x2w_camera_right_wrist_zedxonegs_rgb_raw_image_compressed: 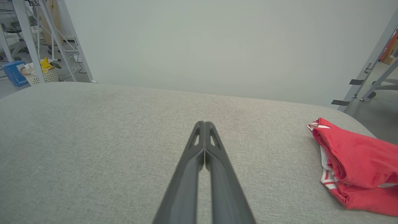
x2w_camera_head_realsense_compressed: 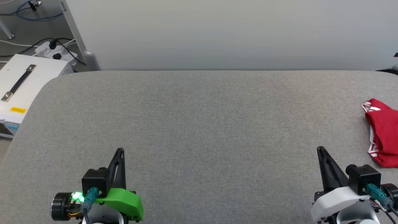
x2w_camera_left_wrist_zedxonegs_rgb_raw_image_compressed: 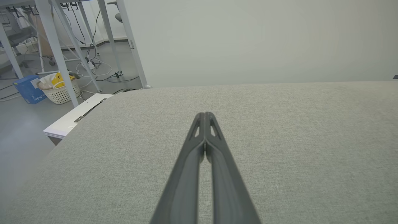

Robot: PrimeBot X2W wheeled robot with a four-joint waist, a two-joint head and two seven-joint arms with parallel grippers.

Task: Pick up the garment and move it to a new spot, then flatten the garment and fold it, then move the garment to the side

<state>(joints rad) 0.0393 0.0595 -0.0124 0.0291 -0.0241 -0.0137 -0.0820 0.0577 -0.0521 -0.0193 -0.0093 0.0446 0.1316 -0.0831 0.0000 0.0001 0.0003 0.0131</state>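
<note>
L gripper (x2w_camera_head_realsense_compressed: 120, 152): fingers pressed together, tips meeting, nothing btwn them; points fwd twd the far edge of the counter (x2w_camera_head_realsense_compressed: 199, 124).
R gripper (x2w_camera_head_realsense_compressed: 320, 150): same, fingers together tip to tip, holding nothing; points fwd alongside the L one, well apart from it.
Height: both low over the grey cloth top; neither touches it.
Garment (x2w_camera_head_realsense_compressed: 384, 137): red, lying on the counter to the right of the R gripper & a bit ahead of its tips; near, not touching. Well away from the L gripper, beyond the R one.
Garment shape: folded over in a loose bundle, layers stacked; red-white stripe trim along the side facing the R gripper, a white bit at its far corner.
Garment spot: in the R wrist view, close to the counter's rounded right corner.
Panel (x2w_camera_head_realsense_compressed: 217, 31): pale grey, upright, just behind the far edge, straight ahead of both grippers.
White box (x2w_camera_head_realsense_compressed: 28, 81): black strap handle, yellow label; off the counter, ahead & left of the L gripper, lower than the top.
Power strip (x2w_camera_head_realsense_compressed: 54, 51): white, black plugs in it, on the floor beyond the box.
Basket (x2w_camera_left_wrist_zedxonegs_rgb_raw_image_compressed: 62, 90): white, yellow stuff inside, on the floor far ahead-left of the L gripper; blue box (x2w_camera_left_wrist_zedxonegs_rgb_raw_image_compressed: 29, 88) just beside it.
Frame legs (x2w_camera_left_wrist_zedxonegs_rgb_raw_image_compressed: 56, 53): pale metal, slanted, by the basket.
</note>
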